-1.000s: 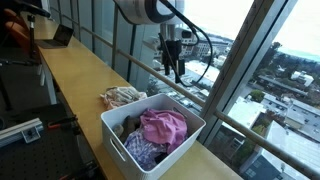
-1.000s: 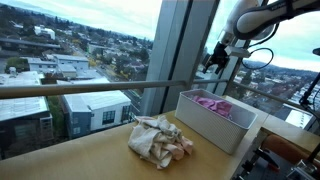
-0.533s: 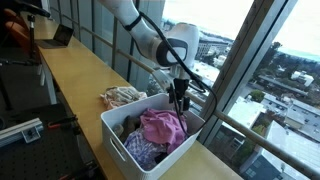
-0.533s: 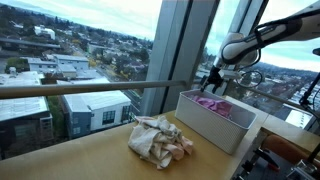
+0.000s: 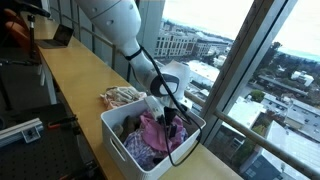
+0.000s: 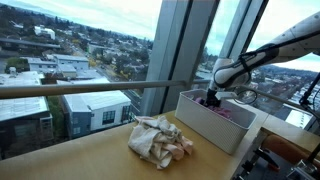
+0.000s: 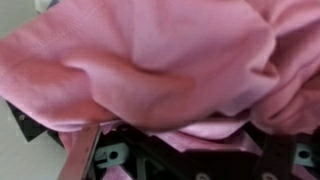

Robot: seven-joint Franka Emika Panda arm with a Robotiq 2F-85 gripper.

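Pink cloth (image 7: 170,60) fills almost the whole wrist view, soft and full of folds, very close under the camera. The gripper (image 5: 170,119) hangs low inside the white bin (image 5: 112,138) with its jaws spread wide. Nothing is pinched between them, and I cannot tell whether the fingertips touch the fabric.

The pink cloth lies on top of the heap in the bin, toward the window side. Darker patterned clothes (image 5: 140,152) lie beside and under it. For a good hold, I judge that the fingers should sink on both sides of a raised fold, not on a flat part, and close only when the fold is really between them. Otherwise they may slip off, or catch the garment below too. The bin wall is near, so a straight descent seems safer.

Just beside the bin, on the wooden counter (image 5: 70,70), rests a beige crumpled cloth (image 6: 158,138), apart from the gripper. Farther along the counter stands a laptop (image 5: 62,36), and behind the glass — the city.
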